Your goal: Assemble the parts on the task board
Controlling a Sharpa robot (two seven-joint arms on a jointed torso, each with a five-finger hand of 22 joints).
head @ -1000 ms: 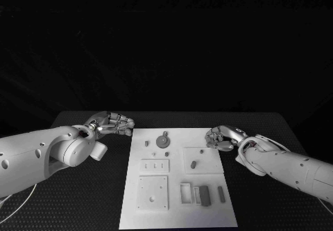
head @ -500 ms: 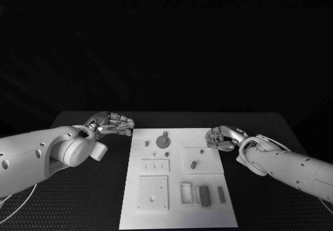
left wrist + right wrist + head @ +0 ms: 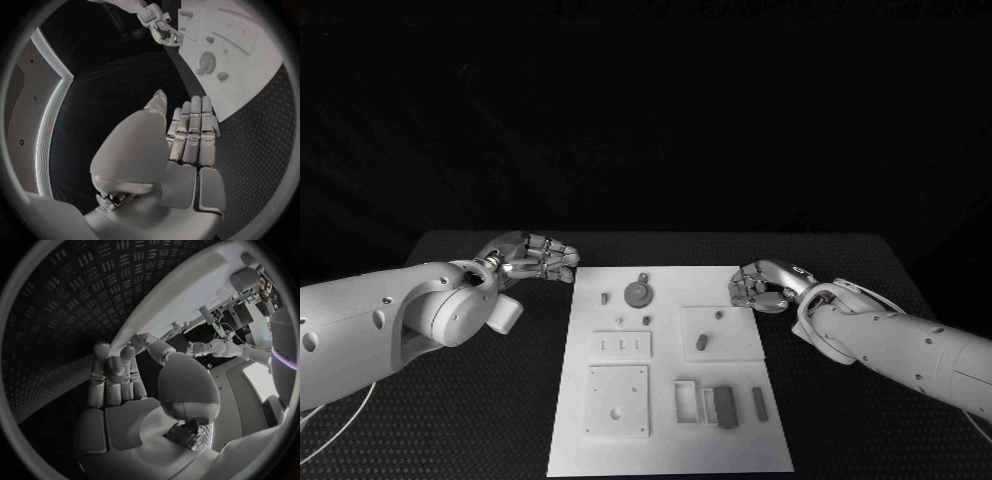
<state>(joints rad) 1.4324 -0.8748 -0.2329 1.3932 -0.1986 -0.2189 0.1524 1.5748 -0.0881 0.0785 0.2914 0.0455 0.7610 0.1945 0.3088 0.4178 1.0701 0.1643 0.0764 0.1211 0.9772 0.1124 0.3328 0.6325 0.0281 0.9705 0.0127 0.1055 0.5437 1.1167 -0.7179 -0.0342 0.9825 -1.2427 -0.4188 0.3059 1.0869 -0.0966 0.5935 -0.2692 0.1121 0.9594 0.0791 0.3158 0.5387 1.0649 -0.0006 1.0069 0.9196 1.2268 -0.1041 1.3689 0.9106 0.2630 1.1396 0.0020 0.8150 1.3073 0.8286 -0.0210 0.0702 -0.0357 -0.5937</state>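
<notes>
Head view: task board [image 3: 671, 440] at worktop centre; parts [image 3: 721, 406] loose on it, round part [image 3: 638, 293] toward 12 o'clock. Left hand [image 3: 531, 257] at 10 o'clock, right hand [image 3: 764, 285] at 2 o'clock; fingers curled, holding nothing. We judge assembly not yet begun.

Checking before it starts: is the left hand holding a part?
No. The left hand is empty, fingers straight together, beside the task board.
</notes>
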